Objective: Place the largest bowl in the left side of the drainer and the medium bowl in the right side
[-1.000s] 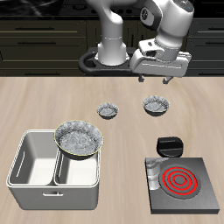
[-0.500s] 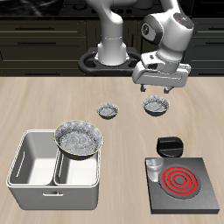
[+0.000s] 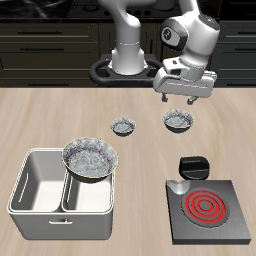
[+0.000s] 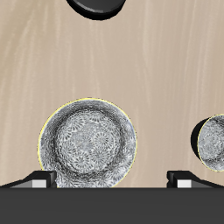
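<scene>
A light wood-grain counter (image 3: pixel 60 115) fills the foreground, its planks running across the scene under even, soft light. Behind its far edge stands a row of dark cabinets (image 3: pixel 45 45) with dark horizontal handles, glossy and nearly black. No window, floor or lamp is in view.

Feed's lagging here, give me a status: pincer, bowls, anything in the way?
Pincer open, empty, above medium bowl. Largest bowl already sits in the drainer. Smallest bowl close beside; nothing over the target.

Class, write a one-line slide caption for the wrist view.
Open gripper hovering above the medium bowl on the wooden table, the smallest bowl beside it.
</scene>
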